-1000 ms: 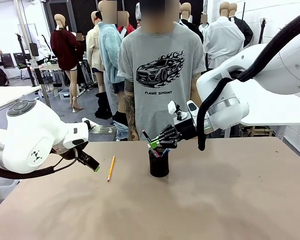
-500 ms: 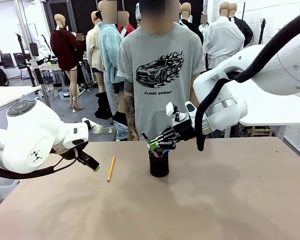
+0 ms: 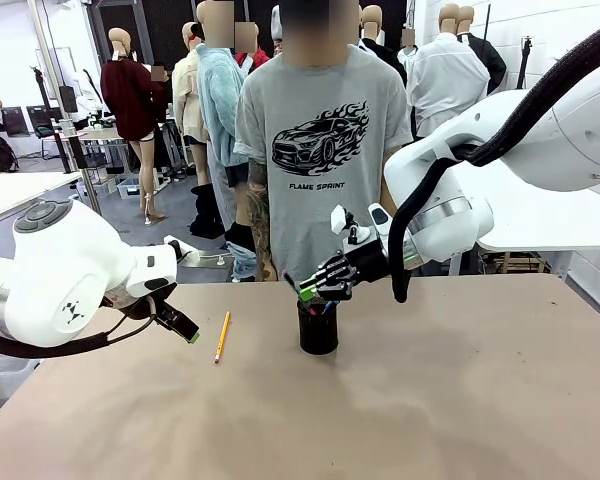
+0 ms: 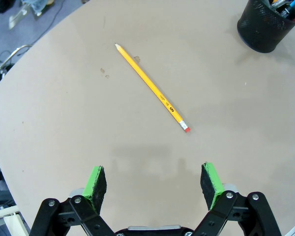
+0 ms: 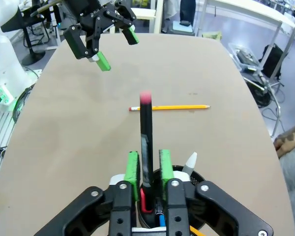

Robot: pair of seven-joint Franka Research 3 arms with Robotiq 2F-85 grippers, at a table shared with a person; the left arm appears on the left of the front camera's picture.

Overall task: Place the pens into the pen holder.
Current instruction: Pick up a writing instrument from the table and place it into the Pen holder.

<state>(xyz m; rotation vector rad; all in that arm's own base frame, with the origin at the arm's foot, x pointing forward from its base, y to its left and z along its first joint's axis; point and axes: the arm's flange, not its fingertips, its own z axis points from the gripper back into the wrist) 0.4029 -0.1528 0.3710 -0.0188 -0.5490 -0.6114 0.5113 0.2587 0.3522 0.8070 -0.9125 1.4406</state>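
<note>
the right gripper (image 5: pixel 148 157) hangs over the pen holder (image 3: pixel 318 330), which stands near the middle of the table (image 3: pixel 450 400). its green pads flank a black marker (image 5: pixel 146 132) with a pink end. the marker stands upright, its lower end down inside the holder. the pads sit very close on either side, but it cannot be told whether they are clamping the marker or have let go. also in the holder are a white-tipped pen (image 5: pixel 191 163), at 3 o'clock of the marker in the right wrist view, and a blue pen (image 5: pixel 159 219).

the left gripper (image 4: pixel 155 179) is released, its jaws spread wide, holding nothing, above bare table. a yellow pencil (image 4: pixel 152 88) lies flat on the table at 12 o'clock of it in the left wrist view, its point toward 11 o'clock and its eraser toward 5 o'clock. the holder is well apart at 2 o'clock. in the front view the pencil lies at 9 o'clock of the holder, between it and the left gripper, touching neither. a person (image 3: pixel 320 150) in a grey t-shirt stands at the far edge, at 12 o'clock of the holder.
</note>
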